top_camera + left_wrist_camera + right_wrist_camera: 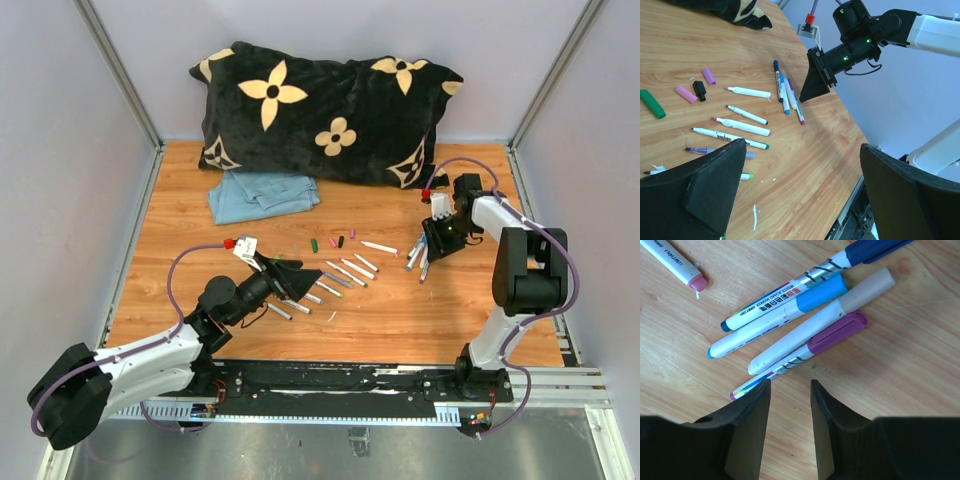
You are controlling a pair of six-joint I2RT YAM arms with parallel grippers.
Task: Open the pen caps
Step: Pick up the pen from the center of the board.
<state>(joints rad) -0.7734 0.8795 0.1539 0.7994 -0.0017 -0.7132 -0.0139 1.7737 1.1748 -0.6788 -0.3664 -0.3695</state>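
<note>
Loose pen caps lie mid-table: green (314, 244) (652, 103), pink (686, 94), black (699, 90) and purple (708, 76). Several uncapped pens (350, 270) (742, 126) lie beside them. My left gripper (300, 277) (802, 145) hangs over the near end of that row, wide open and empty. Under my right gripper (437, 246) (789, 382) lie several capped pens, with dark blue (875, 250), light blue (817, 295), tan (867, 290) and purple (835, 332) caps on. Its jaws stand narrowly open over bare wood, nothing between them, with the left fingertip at the purple pen's tail.
A black pillow with cream flowers (320, 110) fills the back of the table. A folded blue cloth (262, 192) lies in front of it on the left. One uncapped white pen with a pink tip (675, 262) lies left of the capped group. The table's near edge (350, 352) borders a black rail.
</note>
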